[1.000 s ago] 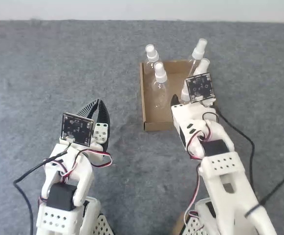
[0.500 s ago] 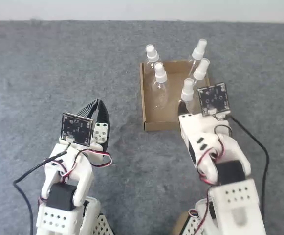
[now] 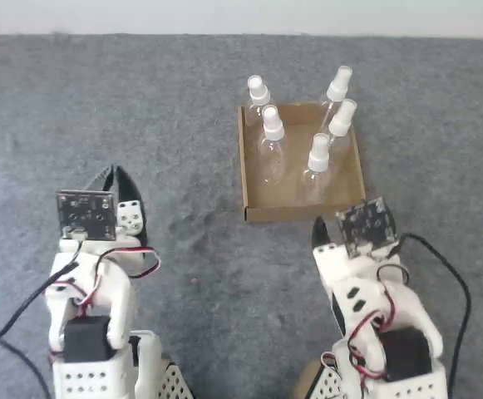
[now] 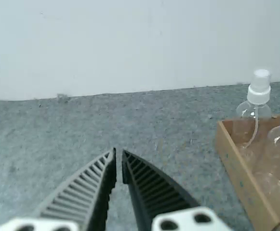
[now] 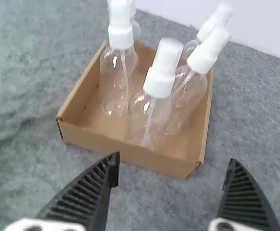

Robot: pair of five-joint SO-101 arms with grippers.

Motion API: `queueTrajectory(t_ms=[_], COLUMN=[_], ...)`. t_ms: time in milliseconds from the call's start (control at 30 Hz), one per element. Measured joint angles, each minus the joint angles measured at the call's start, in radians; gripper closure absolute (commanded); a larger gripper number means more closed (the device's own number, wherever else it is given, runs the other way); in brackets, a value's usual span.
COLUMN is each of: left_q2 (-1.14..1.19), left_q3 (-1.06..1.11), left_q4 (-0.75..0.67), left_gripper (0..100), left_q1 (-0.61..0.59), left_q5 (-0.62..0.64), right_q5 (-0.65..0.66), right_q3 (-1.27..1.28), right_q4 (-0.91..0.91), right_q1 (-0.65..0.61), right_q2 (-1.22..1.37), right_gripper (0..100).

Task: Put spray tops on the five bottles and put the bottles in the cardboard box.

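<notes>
Several clear bottles with white spray tops stand in the cardboard box, among them a front bottle and a rear-left bottle. The right wrist view looks down on the box and its bottles. My right gripper is open and holds nothing, hanging just in front of the box's near wall; one dark finger shows in the high view. My left gripper is shut on nothing, over the carpet well to the left of the box, and is visible from above as the left gripper.
Grey carpet covers the table all around the box. Each arm's white body and cables fill the near edge at lower left and lower right. A pale wall stands behind the table.
My right gripper has drawn back out of the box toward the near edge, leaving a bottle standing there. The left arm has shifted left.
</notes>
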Motion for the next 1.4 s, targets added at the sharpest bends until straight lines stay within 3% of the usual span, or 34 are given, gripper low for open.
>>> queueTrajectory(t_ms=[233, 667, 767, 1000, 1400], left_q2=[-0.221, -0.235, -0.235, -0.235, -0.235], left_q3=[-0.086, 0.265, 0.356, 0.425, 0.425], left_q4=[0.296, 0.181, 0.127, 0.069, 0.292], left_gripper=[99, 99, 99, 99, 99], left_q1=[-0.051, -0.046, -0.048, -0.048, -0.048], left_q5=[0.000, 0.000, 0.000, 0.000, 0.000], right_q5=[0.112, 0.123, 0.123, 0.123, 0.126], right_q3=[0.060, 0.305, 0.345, 0.453, 0.456], right_q4=[0.068, 0.068, 0.068, 0.038, -0.017], right_q1=[0.069, 0.427, 0.480, 0.517, 0.514], right_q2=[-0.149, -0.144, -0.146, -0.146, -0.143], right_gripper=[71.7, 71.9, 75.8, 99.3, 96.8])
